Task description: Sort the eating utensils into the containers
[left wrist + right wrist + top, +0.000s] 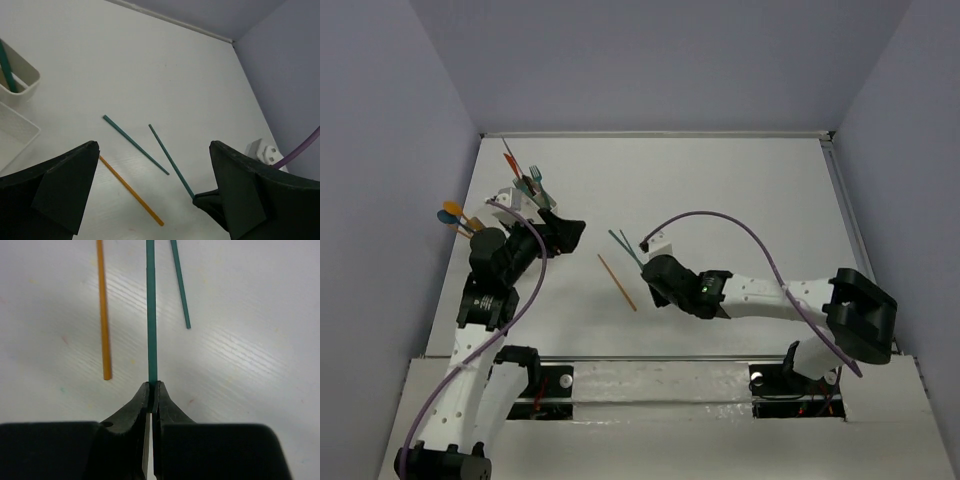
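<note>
Here the right fingers (pixel 156 395) are pinched fully together on the near end of a teal stick (pixel 151 310), which runs straight away from them and lies low along the desk (pixel 740 200). A second teal stick (pixel 180 285) lies free just beside it, on the side toward the white organiser (pixel 512 196), and the two angle apart without touching. An orange stick (pixel 103 310) lies free on that same side of the held stick, toward the organiser, also apart from it. From above, all three sticks sit out on the open desk well to the right of the organiser, and the right arm reaches in to them from the far side. The left fingers (pixel 65 185) are spread wide with nothing between them; they hover just off the organiser's right side and look out toward the three sticks. The organiser stands at the desk's left edge. Teal forks (pixel 536 180) and a red-orange stick (pixel 510 160) stand up out of its far compartments, and a blue spoon (pixel 449 208) and an orange spoon (pixel 446 218) poke out past its left side. In the left wrist view, one compartment holds a teal handle (pixel 6 67) leaning against its wall, and the compartment next to it shows only its white floor.
</note>
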`<state>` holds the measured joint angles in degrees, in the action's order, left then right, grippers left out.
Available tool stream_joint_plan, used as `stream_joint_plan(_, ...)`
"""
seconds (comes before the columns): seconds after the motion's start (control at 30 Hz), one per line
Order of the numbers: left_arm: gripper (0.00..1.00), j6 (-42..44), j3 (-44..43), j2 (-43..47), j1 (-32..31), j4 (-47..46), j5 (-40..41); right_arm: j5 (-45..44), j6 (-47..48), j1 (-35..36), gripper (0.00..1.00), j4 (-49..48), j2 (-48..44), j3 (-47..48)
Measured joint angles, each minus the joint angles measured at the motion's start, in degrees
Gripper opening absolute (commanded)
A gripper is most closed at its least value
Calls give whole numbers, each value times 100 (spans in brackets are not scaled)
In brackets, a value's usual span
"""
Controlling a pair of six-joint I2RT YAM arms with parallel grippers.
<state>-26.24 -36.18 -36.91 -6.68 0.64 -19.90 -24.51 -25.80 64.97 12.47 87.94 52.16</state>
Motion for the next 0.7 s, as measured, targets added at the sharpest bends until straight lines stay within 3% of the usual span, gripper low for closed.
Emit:
stream_joint_plan(0.27, 86, -1147, 1095, -481, -308, -907, -1102, 417, 315, 0, 0, -885, -426, -44)
stream_joint_plan(0.5, 85, -1543, 1217, -837, -922, -1515, -1086, 758, 380, -2, 0, -1311, -380, -15)
stream_joint_plan(0.6, 72, -1572, 1217, -1054, -1115, -1679, -883, 909, 402, 0, 0, -1510, -391, -13)
stream_joint_plan(0.63, 63, -1569, 1217, -1102, -1161, -1707, -826, 960, 402, 0, 0, -1563, -391, -13)
stream_joint_plan(0.7, 58, -1563, 1217, -1303, -1276, -1803, -634, 1051, 400, 0, 0, -1652, -391, -13)
